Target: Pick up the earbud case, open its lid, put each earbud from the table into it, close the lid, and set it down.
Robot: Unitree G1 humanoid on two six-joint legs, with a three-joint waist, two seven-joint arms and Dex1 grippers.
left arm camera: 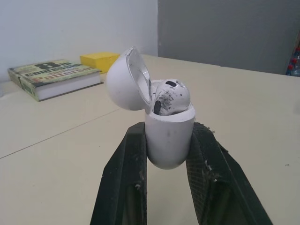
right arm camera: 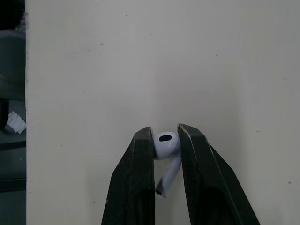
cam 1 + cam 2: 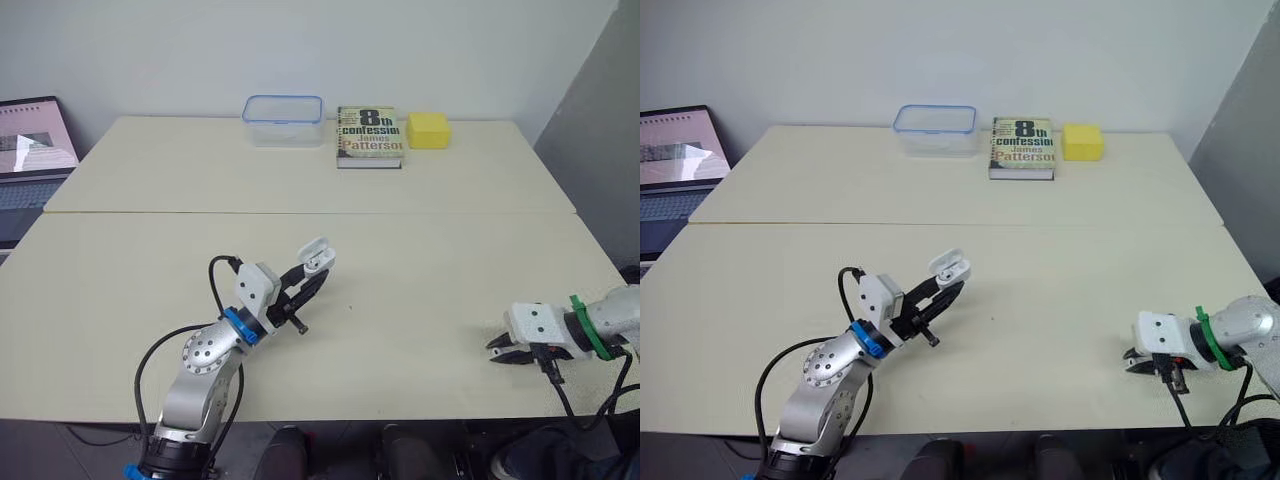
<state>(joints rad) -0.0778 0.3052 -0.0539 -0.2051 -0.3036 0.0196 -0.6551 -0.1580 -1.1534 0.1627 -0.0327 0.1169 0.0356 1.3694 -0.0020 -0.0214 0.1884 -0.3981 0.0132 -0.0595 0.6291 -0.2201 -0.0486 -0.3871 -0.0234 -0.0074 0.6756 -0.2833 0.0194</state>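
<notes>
we hold earbud case (image 1: pixel 168 138) in left gripper (image 3: pixel 312 283) over table (image 3: pixel 420 270), one earbud (image 1: pixel 172 95) in it; other earbud (image 2: pixel 166 144) in right gripper (image 3: pixel 493 350), far right; container (image 3: pixel 284 121), book (image 3: pixel 370 136), block (image 3: pixel 428 130) line far edge.

silver arms (image 3: pixel 205 355) | white wrists (image 3: pixel 257 288) | black jaws, cables (image 3: pixel 212 280) | blue, green bands (image 3: pixel 238 324)

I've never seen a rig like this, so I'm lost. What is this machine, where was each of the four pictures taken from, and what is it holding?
It is a humanoid robot whose two arms each end in a black two-fingered gripper. The two wide pictures come from cameras in its head, looking down on a pale table; the two close-ups come from its wrists. The left gripper holds a white earbud case, lid open, one earbud inside. The right gripper pinches the second earbud. Along the far edge lie a clear box, a book and a yellow block.
</notes>
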